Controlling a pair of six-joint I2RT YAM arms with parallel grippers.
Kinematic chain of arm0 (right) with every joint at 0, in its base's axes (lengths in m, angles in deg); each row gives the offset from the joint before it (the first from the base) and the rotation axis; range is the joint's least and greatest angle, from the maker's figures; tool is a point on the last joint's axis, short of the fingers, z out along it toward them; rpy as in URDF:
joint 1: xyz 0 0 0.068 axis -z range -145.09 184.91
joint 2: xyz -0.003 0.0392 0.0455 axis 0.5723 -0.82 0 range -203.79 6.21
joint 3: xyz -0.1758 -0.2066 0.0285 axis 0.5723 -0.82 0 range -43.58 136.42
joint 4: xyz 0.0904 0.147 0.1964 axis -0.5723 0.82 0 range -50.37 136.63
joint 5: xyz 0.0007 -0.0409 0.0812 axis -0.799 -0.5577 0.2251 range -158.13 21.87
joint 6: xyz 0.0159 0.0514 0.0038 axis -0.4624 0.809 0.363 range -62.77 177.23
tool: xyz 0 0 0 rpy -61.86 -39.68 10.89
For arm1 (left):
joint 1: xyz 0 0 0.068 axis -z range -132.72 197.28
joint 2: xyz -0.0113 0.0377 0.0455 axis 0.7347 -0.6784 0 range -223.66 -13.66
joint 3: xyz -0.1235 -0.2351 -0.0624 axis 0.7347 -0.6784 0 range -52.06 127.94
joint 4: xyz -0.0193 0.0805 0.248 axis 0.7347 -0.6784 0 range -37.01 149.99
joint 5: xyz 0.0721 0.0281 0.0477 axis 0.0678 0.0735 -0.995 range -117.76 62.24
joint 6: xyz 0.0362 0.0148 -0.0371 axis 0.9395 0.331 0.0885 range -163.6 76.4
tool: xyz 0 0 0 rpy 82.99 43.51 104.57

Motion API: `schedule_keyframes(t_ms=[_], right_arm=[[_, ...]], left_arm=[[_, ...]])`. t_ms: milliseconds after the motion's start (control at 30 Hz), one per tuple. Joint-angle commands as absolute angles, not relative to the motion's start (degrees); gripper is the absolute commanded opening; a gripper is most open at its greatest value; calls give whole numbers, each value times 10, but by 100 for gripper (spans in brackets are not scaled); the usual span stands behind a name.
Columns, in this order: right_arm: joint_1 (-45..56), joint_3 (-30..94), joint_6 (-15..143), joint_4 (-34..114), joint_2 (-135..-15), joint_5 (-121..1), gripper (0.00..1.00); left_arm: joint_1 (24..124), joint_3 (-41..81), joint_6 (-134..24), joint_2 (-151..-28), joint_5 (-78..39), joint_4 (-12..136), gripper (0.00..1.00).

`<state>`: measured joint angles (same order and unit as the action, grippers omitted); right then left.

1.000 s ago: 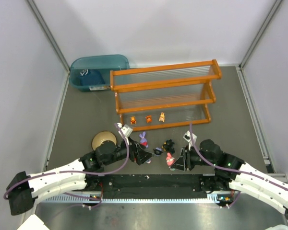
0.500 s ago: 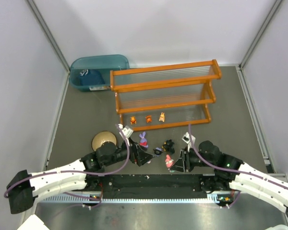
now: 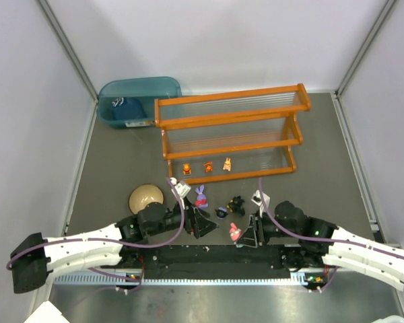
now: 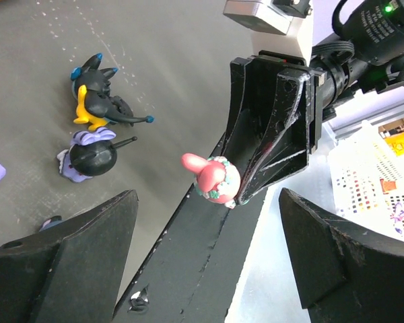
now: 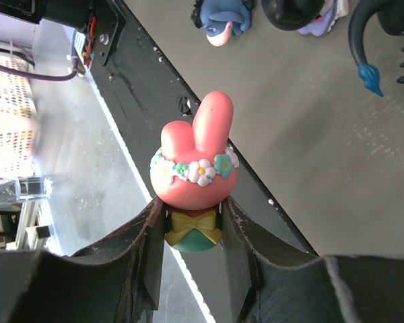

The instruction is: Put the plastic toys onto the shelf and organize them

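Only three orange toys point(image 3: 207, 166) are shelved so far; pink toy point(image 5: 194, 168) is pinched in right end effector point(image 5: 192, 232), left end effector point(image 4: 207, 208) is spread.

Right hand point(image 3: 240, 234) gripping pink-red toy point(image 3: 234, 231), three orange toys point(image 3: 207, 165) on shelf point(image 3: 229, 118)

Your two arms look alike. The left arm point(image 3: 81, 247) and the right arm point(image 3: 363, 254) each have long white shells with chunky black joints between them. A thin purple cable point(image 3: 180, 219) loops over the left one, and the right one has a purple cable too. Each arm has a small pale box point(image 3: 180, 189) by the wrist. A tiny green light point(image 4: 389, 8) glows on the right arm. Your left gripper point(image 3: 203, 225) and right gripper point(image 3: 246, 235) are black. Their fingers point(image 4: 87, 259) are thick, dull wedges, and the right ones have pale scratches.
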<state>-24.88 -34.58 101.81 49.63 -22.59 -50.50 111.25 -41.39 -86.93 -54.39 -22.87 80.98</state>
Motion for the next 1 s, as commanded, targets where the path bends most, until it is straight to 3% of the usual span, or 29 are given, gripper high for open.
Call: schedule_keyframes(t_ms=[0, 967], right_arm=[[-262, -342, 1026, 441, -226, -511, 0], [-272, -367, 1030, 409, -203, -485, 0]], left_arm=[[1124, -423, -871, -548, -225, 878, 91], [1185, -383, -849, -662, -233, 961, 87]])
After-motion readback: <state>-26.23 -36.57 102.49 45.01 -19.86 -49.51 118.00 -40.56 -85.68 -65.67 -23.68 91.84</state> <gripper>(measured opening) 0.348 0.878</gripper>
